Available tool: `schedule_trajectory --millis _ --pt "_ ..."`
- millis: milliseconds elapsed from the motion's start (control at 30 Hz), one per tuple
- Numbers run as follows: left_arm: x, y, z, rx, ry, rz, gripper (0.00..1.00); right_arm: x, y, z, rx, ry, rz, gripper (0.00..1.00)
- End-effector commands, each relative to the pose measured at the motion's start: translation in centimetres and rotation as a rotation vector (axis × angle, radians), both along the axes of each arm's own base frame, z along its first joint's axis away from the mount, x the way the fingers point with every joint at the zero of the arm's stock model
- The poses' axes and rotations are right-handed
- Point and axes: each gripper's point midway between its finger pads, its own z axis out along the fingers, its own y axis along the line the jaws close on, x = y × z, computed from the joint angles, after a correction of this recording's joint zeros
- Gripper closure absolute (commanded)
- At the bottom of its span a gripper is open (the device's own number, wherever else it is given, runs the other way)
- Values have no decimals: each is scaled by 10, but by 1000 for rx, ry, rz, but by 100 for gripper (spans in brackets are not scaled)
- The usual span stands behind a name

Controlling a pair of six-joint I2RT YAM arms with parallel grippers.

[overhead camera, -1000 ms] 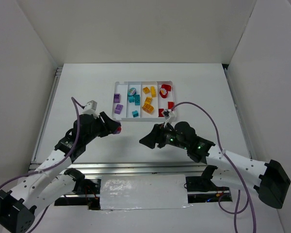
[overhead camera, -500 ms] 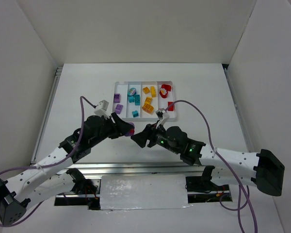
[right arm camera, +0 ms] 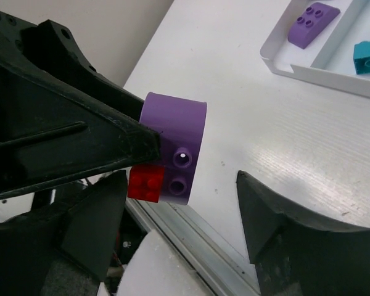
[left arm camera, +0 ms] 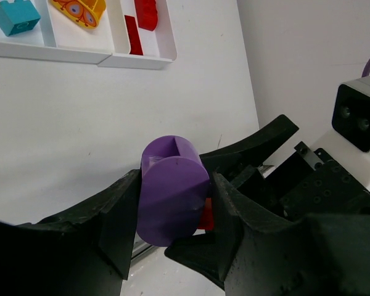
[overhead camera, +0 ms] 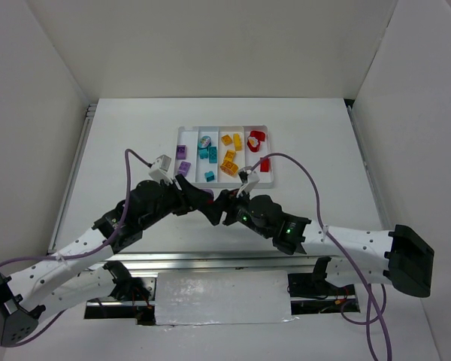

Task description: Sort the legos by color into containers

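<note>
The left gripper [left arm camera: 174, 206] pinches a purple round piece [right arm camera: 174, 132] between its two black fingers. It holds the piece out on the near side of the tray [overhead camera: 222, 127], apart from the tray's rim and over the white table [overhead camera: 128, 135]. A small red brick [right arm camera: 147, 185] clings to one end of the purple piece (in the left wrist view only a sliver of red shows behind it). Just right of that, also on the tray's near side, the right gripper [right arm camera: 180, 182] faces the piece with its jaws spread wide. One finger stands on each side of the piece, and neither clearly touches it.

Inside the tray, the leftmost compartment holds two purple bricks [overhead camera: 184, 168]. The next holds teal bricks [overhead camera: 208, 153] and, at its far end, a round multicoloured piece [overhead camera: 205, 141]. The third holds yellow-orange bricks [overhead camera: 229, 159], and the rightmost holds red pieces [overhead camera: 257, 137].
</note>
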Motion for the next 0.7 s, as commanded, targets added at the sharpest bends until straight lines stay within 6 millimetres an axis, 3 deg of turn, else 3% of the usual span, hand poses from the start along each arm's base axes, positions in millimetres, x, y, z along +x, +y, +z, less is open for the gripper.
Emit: schedule_trajectory --millis 0,67,100,200,267,300,367,400,500,567,600,667 --pt "0 -9 32 -94 -55 -22 100 2 7 32 81 -64 2 34" --pt "0 -10 31 -95 -50 -22 100 -1 4 34 86 -96 20 56" --pt "0 -11 31 -94 -49 -25 100 -2 3 36 93 -110 27 98" --pt "-2 -12 33 -99 -50 -34 100 -6 2 41 107 -171 54 100" --pt "-2 -12 34 -97 -54 -38 91 -10 1 38 98 -212 82 100" --pt "-2 -12 36 -98 -61 -41 57 -13 2 41 110 -231 103 100" --pt "-2 -11 41 -95 -73 -43 5 -16 1 35 88 -255 126 100" --pt "-2 -10 48 -75 -102 -53 1 -18 2 33 78 -265 144 100" --pt "-8 -10 72 -9 -198 -129 0 -35 0 26 61 -303 248 100" --pt "-14 -12 85 20 -265 -188 0 -49 -6 37 94 -335 325 100" --pt "-27 -17 96 36 -339 -290 0 -54 -9 34 87 -327 345 100" --pt "-42 -21 107 53 -458 -400 0 -68 -17 51 133 -352 410 100"
